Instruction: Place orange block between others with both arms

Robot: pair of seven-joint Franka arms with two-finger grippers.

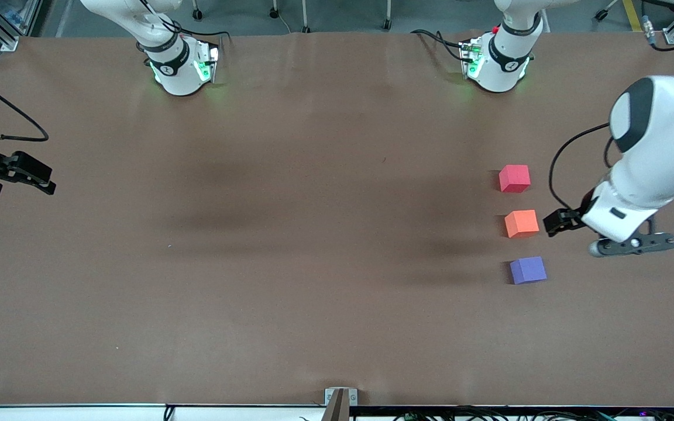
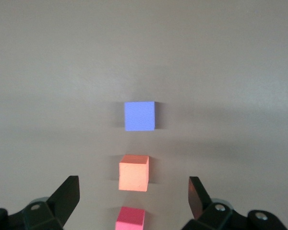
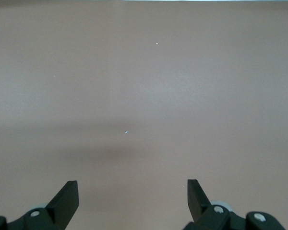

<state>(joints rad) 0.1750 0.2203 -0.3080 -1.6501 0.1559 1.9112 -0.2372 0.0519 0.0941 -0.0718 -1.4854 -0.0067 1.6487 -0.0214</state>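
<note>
I see my left gripper [image 1: 554, 222] hanging high at its end of the table, jaws wide; my right gripper [image 1: 35, 177] waits, jaws wide.

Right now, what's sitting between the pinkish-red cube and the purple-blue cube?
The orange block sits between the pinkish-red cube and the purple-blue cube, apart from both. The front view shows the row; the left wrist view shows it too.
</note>
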